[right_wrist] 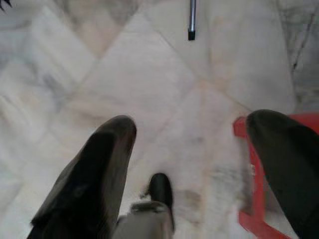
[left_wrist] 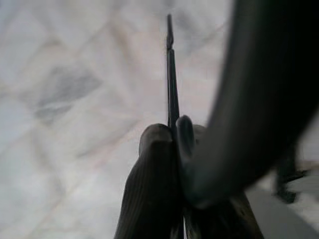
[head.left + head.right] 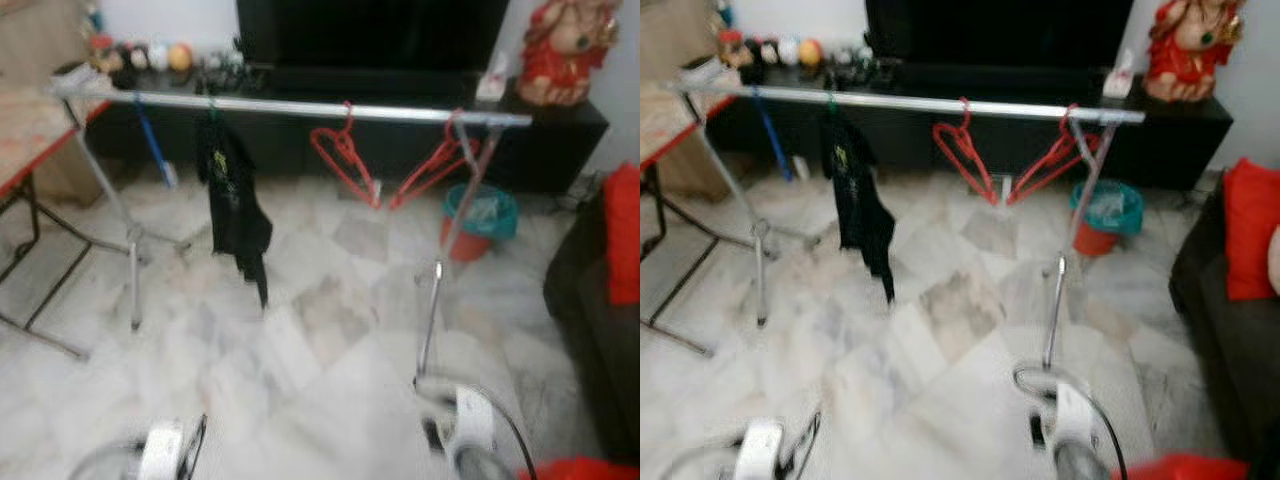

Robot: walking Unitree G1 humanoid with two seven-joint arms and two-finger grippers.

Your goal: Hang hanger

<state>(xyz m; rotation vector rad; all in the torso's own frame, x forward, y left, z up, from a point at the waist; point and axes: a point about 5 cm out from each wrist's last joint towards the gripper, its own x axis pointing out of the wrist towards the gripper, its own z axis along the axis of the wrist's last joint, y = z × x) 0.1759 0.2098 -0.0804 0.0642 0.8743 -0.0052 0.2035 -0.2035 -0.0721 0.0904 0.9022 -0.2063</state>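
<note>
A silver clothes rail point(image 3: 300, 107) spans the room ahead on thin legs. On it hang a black garment point(image 3: 235, 205) and two red hangers point(image 3: 345, 152), point(image 3: 435, 165). My left gripper point(image 2: 172, 137) is shut on a thin black hanger point(image 2: 171, 74), whose wire sticks out past the fingertips; a thick dark curved part of it crosses close to the lens. The same wire point(image 3: 194, 440) shows beside my left wrist, well above the floor. My right gripper point(image 1: 192, 149) is open with only marble floor between its fingers point(image 1: 99, 164), near the rack's right foot point(image 1: 191, 20).
A black TV cabinet point(image 3: 380, 90) runs behind the rail, with a red figurine point(image 3: 565, 50) on top. A teal bin point(image 3: 480, 220) stands behind the rack's right leg. There is a folding table point(image 3: 30, 130) at left, a dark sofa with a red cushion point(image 3: 622, 235) at right, and a red frame point(image 1: 251, 199) on the floor.
</note>
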